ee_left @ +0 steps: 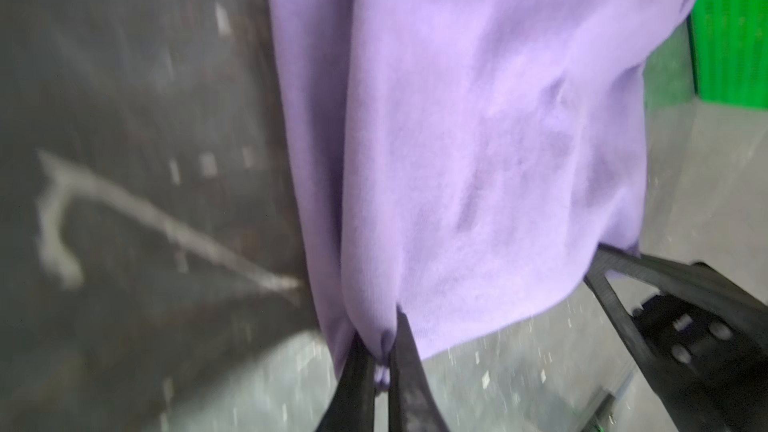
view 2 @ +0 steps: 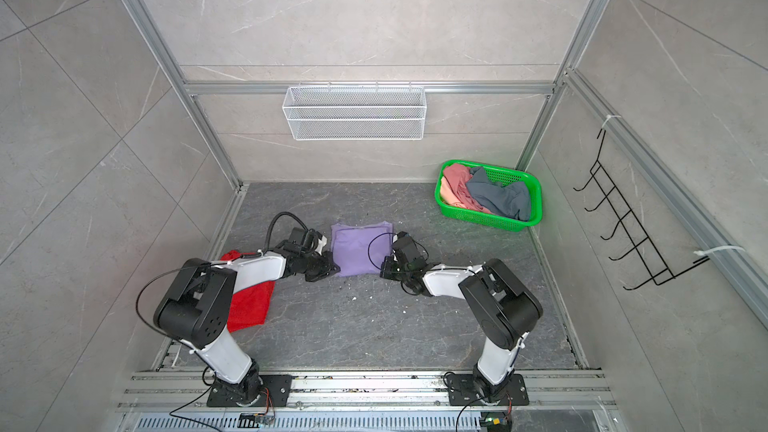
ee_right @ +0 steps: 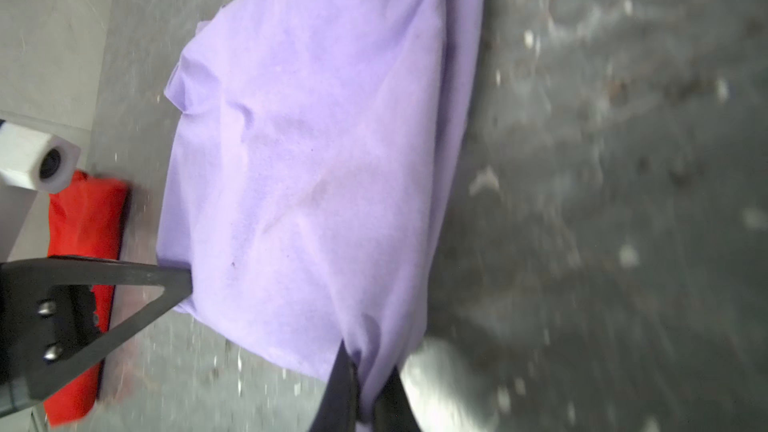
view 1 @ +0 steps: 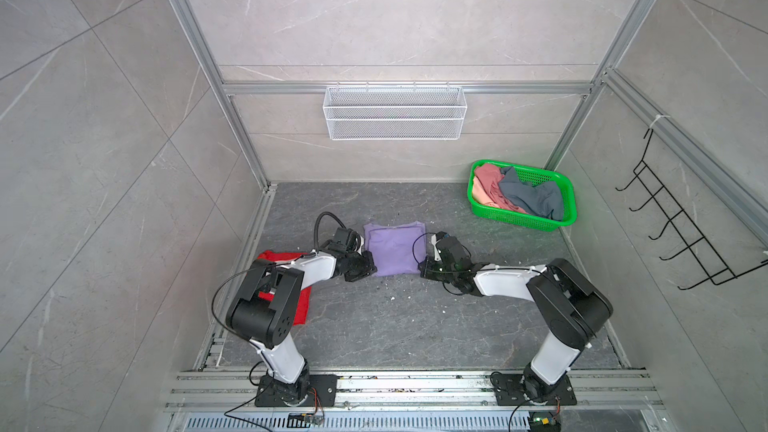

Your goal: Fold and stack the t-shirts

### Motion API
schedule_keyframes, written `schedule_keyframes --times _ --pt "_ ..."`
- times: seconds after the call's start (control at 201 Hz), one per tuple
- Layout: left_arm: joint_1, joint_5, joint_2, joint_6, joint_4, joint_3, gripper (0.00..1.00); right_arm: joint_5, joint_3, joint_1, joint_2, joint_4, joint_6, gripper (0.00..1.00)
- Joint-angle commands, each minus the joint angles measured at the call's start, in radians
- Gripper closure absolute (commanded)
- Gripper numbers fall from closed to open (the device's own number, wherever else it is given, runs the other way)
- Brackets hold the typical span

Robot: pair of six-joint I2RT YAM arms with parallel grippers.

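Near left, the red t-shirt (view 2: 249, 301) lies apparently folded, partly under the left arm. The left gripper (ee_left: 384, 353) and right gripper (ee_right: 365, 367) are each pinched on a near corner of the folded lavender t-shirt (view 1: 395, 249), which lies mid-table.

Judged step: draw it nearer and go on folding it mid-table. Raise both corners level and together so the layers do not slip.

Far right, the green basket (view 1: 523, 221) holds crumpled t-shirts (view 1: 528, 197).

- The middle t-shirt (view 1: 395, 251) lies mid-counter (view 1: 395, 326), between the left gripper (view 1: 369, 271) and the right gripper (view 1: 424, 270), one at each near corner.
- The second t-shirt (view 1: 302, 305) lies at the counter's left edge, under the left arm (view 1: 316, 268).
- The basket (view 1: 570, 201), holding more t-shirts (view 1: 528, 197), stands far right.
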Motion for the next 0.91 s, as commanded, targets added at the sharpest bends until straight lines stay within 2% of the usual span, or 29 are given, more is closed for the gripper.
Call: schedule_keyframes --times 0.0,0.11,0.154,0.199,0.234,0.274,0.344,0.468,0.617,0.742,0.901 --pt "-0.054 0.012 -0.179 -0.105 -0.006 -0.104 0.90 0.042 -0.071 0.061 -0.142 -0.135 0.052 0.92" --pt "-0.126 -0.057 -0.326 -0.164 -0.100 -0.171 0.85 0.128 -0.136 0.127 -0.254 -0.278 0.115 0.89" --pt "-0.144 -0.083 -0.378 -0.176 -0.156 -0.181 0.73 0.144 -0.169 0.139 -0.297 -0.311 0.140 0.77" --pt "-0.158 -0.113 -0.428 -0.174 -0.226 -0.179 0.54 0.158 -0.202 0.143 -0.344 -0.325 0.158 0.59" --pt "-0.168 -0.148 -0.465 -0.162 -0.279 -0.172 0.47 0.172 -0.224 0.145 -0.385 -0.335 0.163 0.49" --pt "-0.175 -0.185 -0.505 -0.148 -0.333 -0.159 0.40 0.202 -0.238 0.144 -0.430 -0.346 0.153 0.41" --pt "-0.175 -0.227 -0.552 -0.118 -0.380 -0.132 0.33 0.295 -0.235 0.145 -0.479 -0.381 0.123 0.34" --pt "-0.173 -0.288 -0.531 -0.030 -0.407 -0.057 0.32 0.362 -0.169 0.145 -0.466 -0.365 -0.009 0.33" --pt "-0.170 -0.291 -0.381 0.069 -0.316 0.026 0.33 0.358 -0.037 0.140 -0.321 -0.300 -0.146 0.33" --pt "-0.156 -0.291 -0.212 0.099 -0.253 0.098 0.35 0.345 0.064 0.125 -0.183 -0.265 -0.203 0.33" --pt "-0.142 -0.322 -0.072 0.099 -0.223 0.170 0.39 0.319 0.123 0.057 -0.058 -0.222 -0.201 0.35"
